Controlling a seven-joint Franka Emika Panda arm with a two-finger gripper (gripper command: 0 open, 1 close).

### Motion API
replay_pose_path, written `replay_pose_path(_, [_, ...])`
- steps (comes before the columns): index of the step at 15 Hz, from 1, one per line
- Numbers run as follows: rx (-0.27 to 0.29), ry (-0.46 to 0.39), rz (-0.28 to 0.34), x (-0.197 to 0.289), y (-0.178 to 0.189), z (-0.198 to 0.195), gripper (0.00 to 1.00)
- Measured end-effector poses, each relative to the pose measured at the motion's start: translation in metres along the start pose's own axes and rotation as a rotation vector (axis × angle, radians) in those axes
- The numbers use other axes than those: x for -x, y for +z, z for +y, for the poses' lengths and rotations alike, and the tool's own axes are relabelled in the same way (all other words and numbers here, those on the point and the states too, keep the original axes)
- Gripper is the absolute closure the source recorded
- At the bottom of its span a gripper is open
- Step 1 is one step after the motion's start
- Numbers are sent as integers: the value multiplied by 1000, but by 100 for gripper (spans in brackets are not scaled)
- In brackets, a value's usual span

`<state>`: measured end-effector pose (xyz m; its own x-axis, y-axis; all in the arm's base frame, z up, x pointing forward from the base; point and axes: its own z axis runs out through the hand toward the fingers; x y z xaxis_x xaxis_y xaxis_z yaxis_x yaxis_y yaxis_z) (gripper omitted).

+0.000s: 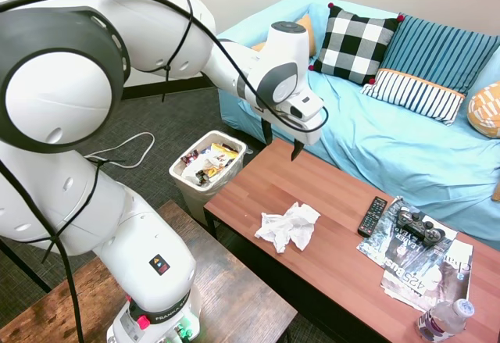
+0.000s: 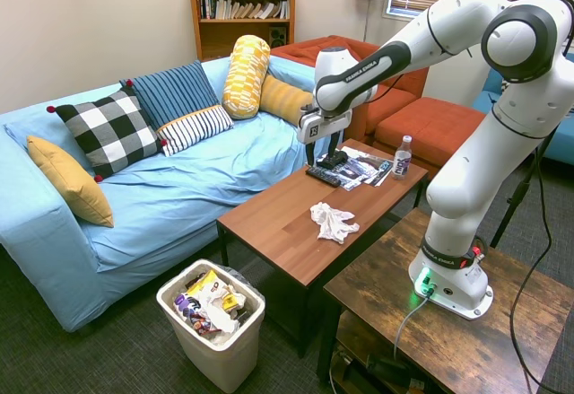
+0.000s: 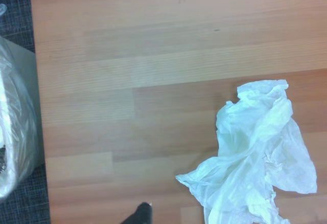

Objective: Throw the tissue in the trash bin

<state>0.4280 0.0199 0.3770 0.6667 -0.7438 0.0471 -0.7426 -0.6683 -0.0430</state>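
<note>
Crumpled tissue (image 1: 289, 226) lies on the coffee table (image 1: 328, 202); the gripper (image 1: 282, 143) hangs above it, jaws parted and empty, trash bin (image 1: 205, 173) beside the table.

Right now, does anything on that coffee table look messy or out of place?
Yes: a crumpled white tissue lies loose in the middle of the coffee table, litter beside the tidy remote and magazines. The trash bin stands on the floor by the table's end. The open gripper hangs above, empty.

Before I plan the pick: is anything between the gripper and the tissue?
Nothing visible. The open gripper hangs above bare table; the tissue lies alone, with the remote off to the side.
</note>
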Motion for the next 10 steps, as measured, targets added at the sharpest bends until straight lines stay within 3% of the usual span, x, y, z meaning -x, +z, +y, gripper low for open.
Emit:
replay_pose_path(5, [-15, 38, -32, -4, 15, -3, 0])
replay_pose_path(10, [22, 163, -70, -29, 87, 4, 0])
